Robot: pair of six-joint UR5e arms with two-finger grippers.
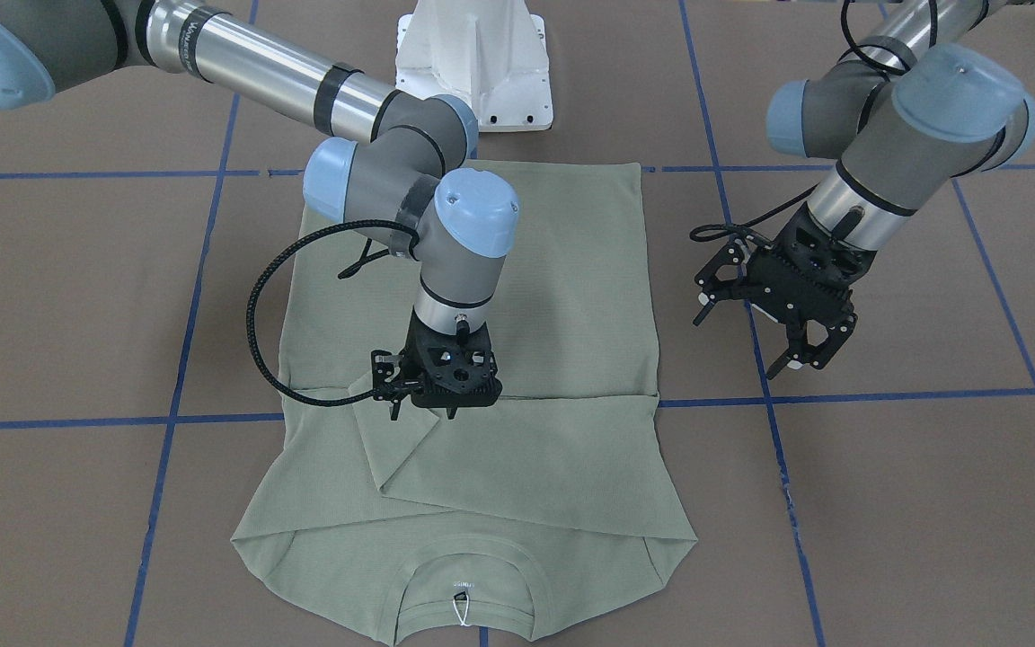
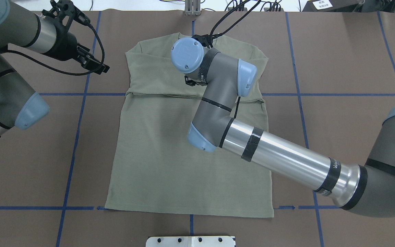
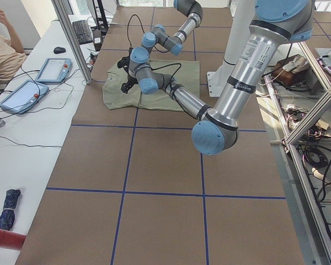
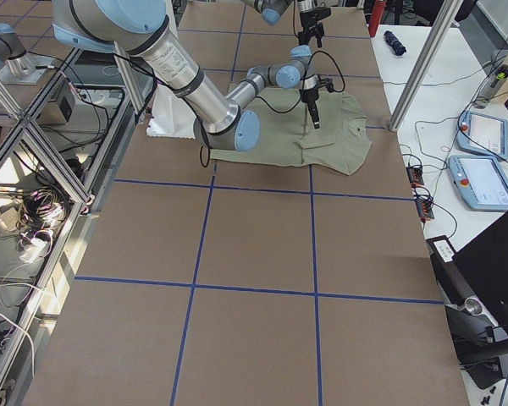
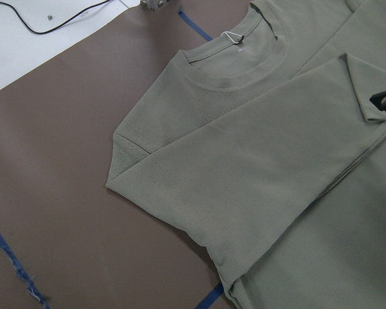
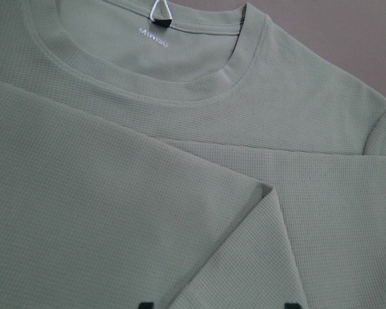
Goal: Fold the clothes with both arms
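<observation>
1. Shirt (image 1: 562, 296): sage green, spread flat on the counter (image 1: 913, 503). Both sleeves are folded in across the body. It lies directly under the right jaws and a little apart from the left jaws.
2. Collar (image 1: 464, 557), with white label loop (image 1: 461, 611): beyond the right jaws, on the side away from the robot.
3. Right arm (image 1: 464, 261): extends over the shirt. The right jaws point down at a slant, low over the edge of a folded sleeve. They are spread wide and grip nothing. The wrist view shows the two tips (image 6: 147, 304) apart, with cloth lying flat between them. Whether they touch the cloth cannot be told.
4. Left arm (image 1: 877, 189): the left jaws are spread, empty, and raised over bare counter off the shirt's side edge.
5. Blue tape lines (image 1: 895, 394): a grid on the counter. One runs beneath the left jaws.
</observation>
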